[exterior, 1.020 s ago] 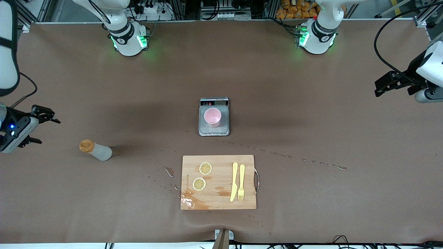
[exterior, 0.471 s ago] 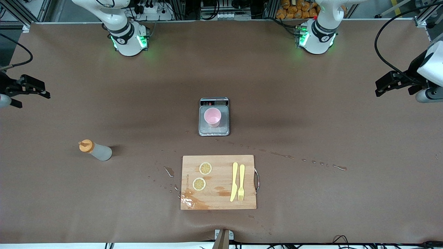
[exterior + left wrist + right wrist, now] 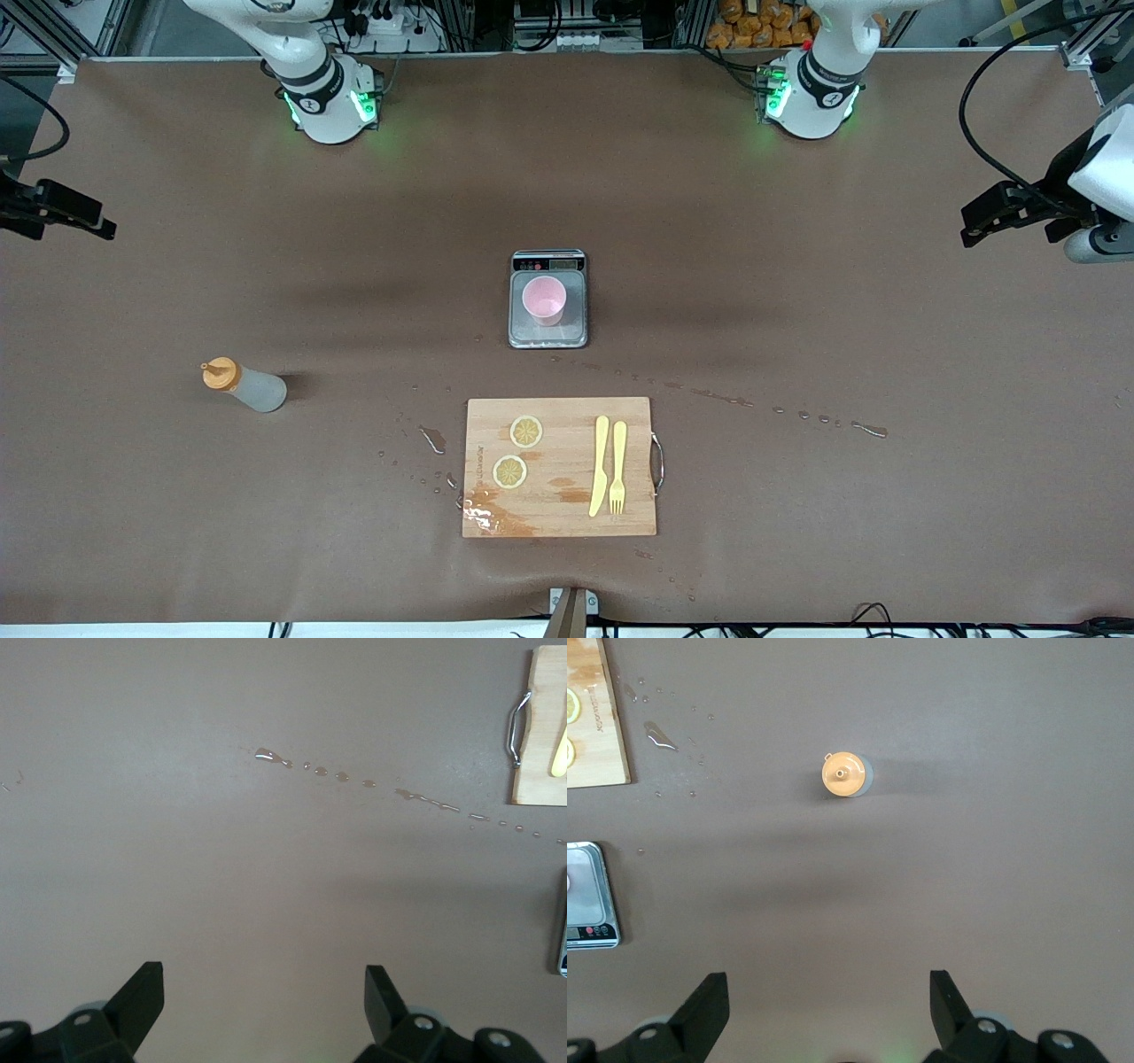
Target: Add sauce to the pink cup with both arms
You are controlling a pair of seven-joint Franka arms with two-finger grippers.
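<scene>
Well, both grippers, left [image 3: 264, 1005] and right [image 3: 829, 1010], hang wide open at the table's ends, while the bottle [image 3: 245, 385] stands upright toward the right arm's end, probably light and squashy, best gripped mid-body.

A wide table [image 3: 797, 292] covered in matte brown sheeting fills nearly the whole front view. Its surface shows soft dark shadow bands near the middle and a trail of wet droplets [image 3: 797, 413] glinting under even overhead light. Green glow [image 3: 390, 133] tints the sheeting at two spots along the top edge. Above that edge stand aluminium frame rails [image 3: 1076, 55], black cables [image 3: 979, 97], a power strip [image 3: 390, 19] and a heap of orange items [image 3: 762, 25]. A metal bracket [image 3: 571, 611] sits at the table's nearest edge.
</scene>
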